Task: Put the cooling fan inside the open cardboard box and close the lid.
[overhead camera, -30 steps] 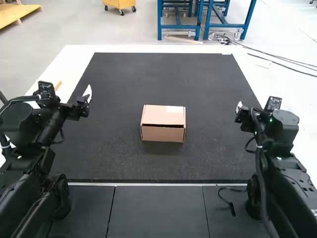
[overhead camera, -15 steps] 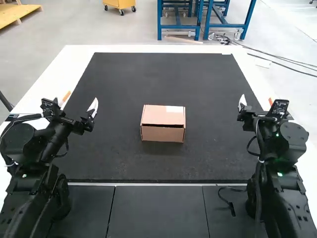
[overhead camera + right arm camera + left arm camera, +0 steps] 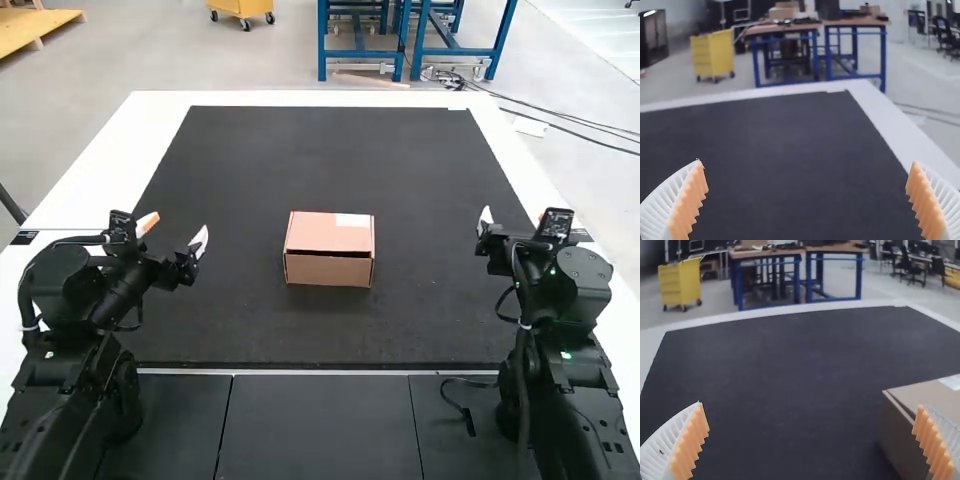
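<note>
A brown cardboard box [image 3: 329,247] stands in the middle of the black mat [image 3: 320,150], its top flaps lying flat and shut. My left gripper [image 3: 172,232] hovers over the mat's left edge, open, with white ribbed fingers and orange pads and nothing between them. In the left wrist view the box [image 3: 920,407] sits ahead of the open left gripper [image 3: 810,410], beside one finger. My right gripper [image 3: 515,222] is at the mat's right edge, well away from the box. In the right wrist view the right gripper [image 3: 806,165] is wide open over bare mat.
The mat lies on a white table [image 3: 100,140] whose border runs along both sides and the far end. A dark strip [image 3: 320,420] lies along the near edge between the two arm bases.
My left gripper has dropped toward the near edge and shifted slightly right. The right wrist rose a little, then came back down. The box has not moved.
</note>
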